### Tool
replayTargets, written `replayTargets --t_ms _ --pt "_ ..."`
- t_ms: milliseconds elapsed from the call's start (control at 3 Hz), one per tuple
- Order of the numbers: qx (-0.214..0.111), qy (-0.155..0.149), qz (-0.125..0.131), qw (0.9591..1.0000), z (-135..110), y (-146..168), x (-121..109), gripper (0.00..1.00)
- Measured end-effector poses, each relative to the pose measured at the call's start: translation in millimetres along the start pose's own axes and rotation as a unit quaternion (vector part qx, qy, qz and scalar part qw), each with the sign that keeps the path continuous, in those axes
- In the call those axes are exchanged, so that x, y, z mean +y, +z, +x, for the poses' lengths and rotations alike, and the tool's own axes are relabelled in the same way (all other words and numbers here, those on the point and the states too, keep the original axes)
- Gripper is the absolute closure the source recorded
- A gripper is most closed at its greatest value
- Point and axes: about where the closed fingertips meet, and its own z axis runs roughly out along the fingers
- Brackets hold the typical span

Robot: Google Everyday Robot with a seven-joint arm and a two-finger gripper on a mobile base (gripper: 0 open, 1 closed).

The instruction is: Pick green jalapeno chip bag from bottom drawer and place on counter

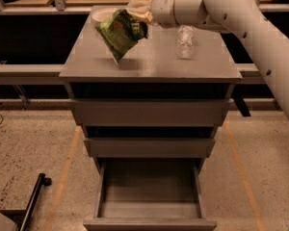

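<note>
White bowl (pixel 102 14), clear plastic bottle (pixel 185 41)

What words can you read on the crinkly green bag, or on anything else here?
Crinkled light-green chip bag, held by the gripper over the back left of the flat grey counter: pale lettering, too blurred to read.
Clear plastic bottle standing on the counter: no label that can be read.
Round white bowl at the counter's back edge: no text.

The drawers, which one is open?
The bottom drawer, the lowest and deepest, is pulled out and looks empty; the two drawers above are pushed in. The gripper holds the green jalapeno chip bag over the counter.
</note>
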Motion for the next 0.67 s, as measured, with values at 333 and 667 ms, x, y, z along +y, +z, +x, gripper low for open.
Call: replayTargets --t_ms 333,667 --pt "0.007 0.010 0.032 0.9994 26.7 14.2 -20.9 0.83" --pt "0.006 0.010 0.032 0.9994 26.5 16.8 -20.7 0.58"
